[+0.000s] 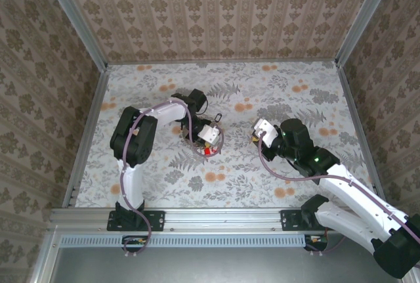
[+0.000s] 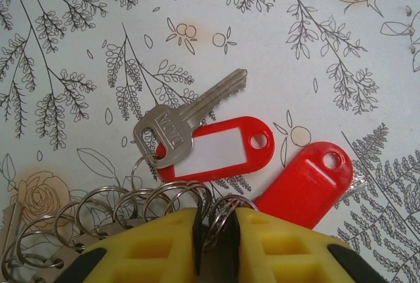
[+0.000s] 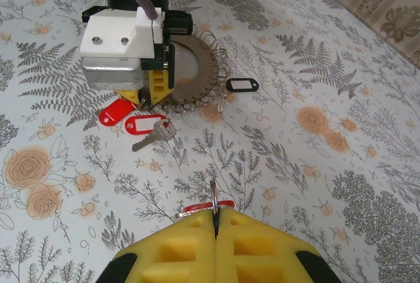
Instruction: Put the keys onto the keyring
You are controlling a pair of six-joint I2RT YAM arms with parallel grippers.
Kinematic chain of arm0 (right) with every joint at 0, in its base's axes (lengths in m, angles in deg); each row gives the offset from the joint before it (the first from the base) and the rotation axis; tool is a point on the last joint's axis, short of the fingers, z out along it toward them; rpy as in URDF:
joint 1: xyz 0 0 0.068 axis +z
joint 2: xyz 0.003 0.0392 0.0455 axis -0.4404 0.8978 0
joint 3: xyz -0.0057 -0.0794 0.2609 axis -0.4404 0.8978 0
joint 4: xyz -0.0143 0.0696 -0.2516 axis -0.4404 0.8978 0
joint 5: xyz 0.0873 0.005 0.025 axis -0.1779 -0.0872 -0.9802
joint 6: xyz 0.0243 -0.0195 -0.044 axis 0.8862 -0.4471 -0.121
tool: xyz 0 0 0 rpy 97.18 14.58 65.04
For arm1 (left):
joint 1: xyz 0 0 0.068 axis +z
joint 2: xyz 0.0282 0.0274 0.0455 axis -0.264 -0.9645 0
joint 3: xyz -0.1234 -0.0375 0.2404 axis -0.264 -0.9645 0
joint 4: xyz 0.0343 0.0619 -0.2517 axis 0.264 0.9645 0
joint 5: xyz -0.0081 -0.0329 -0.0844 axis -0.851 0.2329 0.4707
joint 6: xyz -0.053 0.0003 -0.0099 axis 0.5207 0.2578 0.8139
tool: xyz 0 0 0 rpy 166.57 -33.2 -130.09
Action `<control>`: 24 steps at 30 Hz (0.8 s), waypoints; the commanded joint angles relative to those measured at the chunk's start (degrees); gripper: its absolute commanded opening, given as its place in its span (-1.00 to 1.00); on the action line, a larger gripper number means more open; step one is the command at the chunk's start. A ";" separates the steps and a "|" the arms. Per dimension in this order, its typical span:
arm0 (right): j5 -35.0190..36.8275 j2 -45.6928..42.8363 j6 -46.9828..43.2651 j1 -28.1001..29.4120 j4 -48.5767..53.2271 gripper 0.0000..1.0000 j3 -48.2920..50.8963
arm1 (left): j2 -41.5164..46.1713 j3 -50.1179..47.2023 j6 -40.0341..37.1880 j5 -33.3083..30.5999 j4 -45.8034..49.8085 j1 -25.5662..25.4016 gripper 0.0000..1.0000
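Left hand seemingly pinching keyring loop, steadying it on surface. Keys just beside. Right hand holding up red key tag, ring upright for threading.

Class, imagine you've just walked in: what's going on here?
The left gripper is nearly closed around one small loop of the keyring; whether it grips is unclear. A silver key on a red tag and a second red tag lie just beyond it. The right gripper, apart from the keyring, is shut on the split ring of another red key tag.
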 commanded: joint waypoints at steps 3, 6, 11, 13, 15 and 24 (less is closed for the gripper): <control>0.69 -0.70 -0.85 0.06 0.77 -1.00 0.12 | -0.83 -0.86 -1.28 -0.14 1.14 0.19 -0.62; 0.67 -0.62 -0.85 0.06 0.60 -1.00 0.22 | -0.53 -1.16 -1.25 -0.05 1.32 0.63 -0.62; 0.09 -0.63 -0.83 0.06 0.55 -1.00 0.15 | 0.47 -1.11 -1.03 0.45 1.94 0.67 -0.97; -0.47 -0.70 -0.75 0.06 0.67 -1.00 0.10 | 1.88 -0.65 0.31 1.18 2.62 0.56 -1.00; -0.80 -0.55 -0.73 0.06 1.00 -1.00 -0.02 | 3.92 -0.85 1.99 2.59 2.44 0.56 -1.00; 1.05 -0.57 -0.85 0.02 1.65 -1.00 -0.42 | 6.25 -2.82 6.56 -2.95 4.04 -2.98 -1.00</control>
